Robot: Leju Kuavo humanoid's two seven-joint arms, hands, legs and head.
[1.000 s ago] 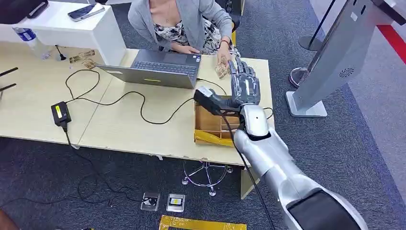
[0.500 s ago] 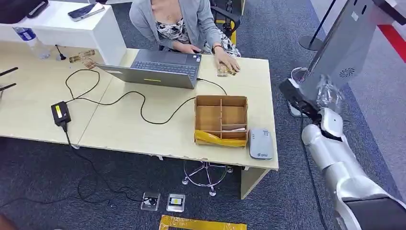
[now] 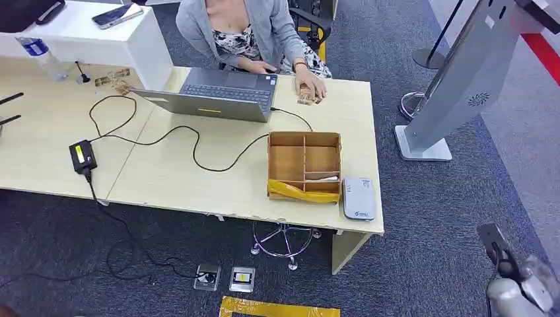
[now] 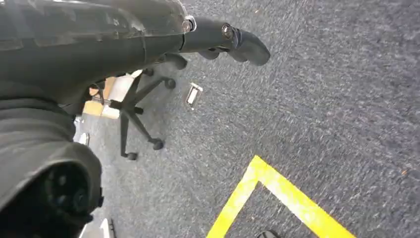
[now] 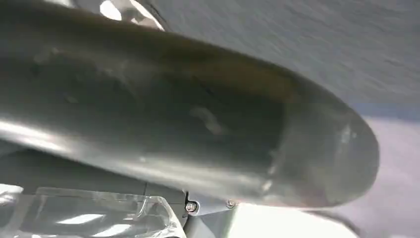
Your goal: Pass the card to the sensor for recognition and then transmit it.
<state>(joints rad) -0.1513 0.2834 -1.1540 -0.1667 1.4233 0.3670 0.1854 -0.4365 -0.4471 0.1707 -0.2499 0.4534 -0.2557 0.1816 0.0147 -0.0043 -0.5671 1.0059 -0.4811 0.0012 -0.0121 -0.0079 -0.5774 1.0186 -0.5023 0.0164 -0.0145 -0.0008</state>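
Observation:
The grey card sensor (image 3: 358,198) lies flat on the table's near right corner, beside a cardboard divider box (image 3: 305,165). A small stack of brownish cards (image 3: 306,98) sits at the table's far edge under a person's hand (image 3: 309,86). My right hand (image 3: 528,281) is low at the bottom right of the head view, over the carpet and far from the table; it is blurred, so its fingers cannot be read. My left hand (image 4: 233,39) hangs over the carpet with its dark fingers stretched out and nothing in them.
A person (image 3: 244,26) sits behind an open laptop (image 3: 218,96). Cables and a black power brick (image 3: 82,157) lie across the table (image 3: 198,185). A slanted grey kiosk (image 3: 455,86) stands to the right. Yellow floor tape (image 4: 277,191) and a chair base (image 4: 138,114) are below.
My right arm has swung from above the box and sensor out to the right, then down to the lower right corner. The person's hand stays on the cards.

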